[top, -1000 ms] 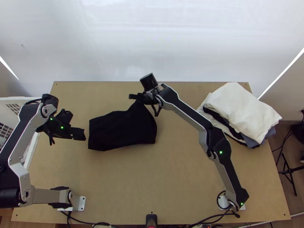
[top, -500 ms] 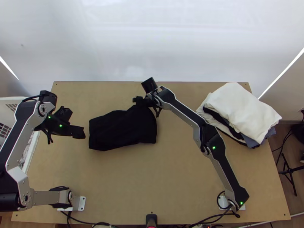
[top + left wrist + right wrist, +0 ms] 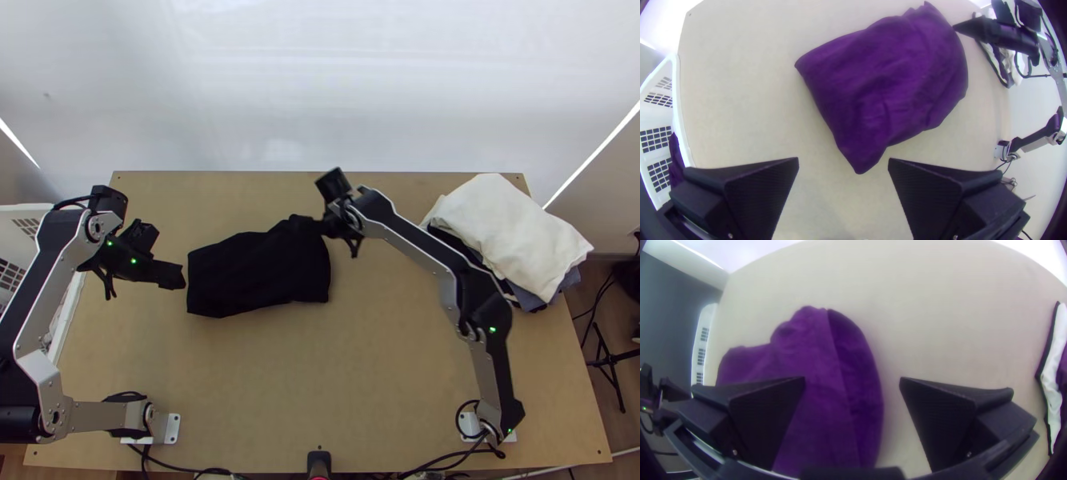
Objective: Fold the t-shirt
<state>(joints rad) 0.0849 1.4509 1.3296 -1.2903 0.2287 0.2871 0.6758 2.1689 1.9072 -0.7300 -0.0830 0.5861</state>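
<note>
Wooden table (image 3: 360, 384), black t-shirt (image 3: 260, 274), basket (image 3: 657, 116) holding cloth (image 3: 675, 155)

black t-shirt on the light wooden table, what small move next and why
Probably have the right gripper take the black t-shirt at its far right corner and fold that inward. The corner juts past the rest of the far edge, leaving the outline uneven, and the right gripper is close by with its fingers open.

T-shirt (image 3: 256, 276) of matt cloth; smooth wooden table (image 3: 376, 384); plastic basket (image 3: 655, 116).
</note>
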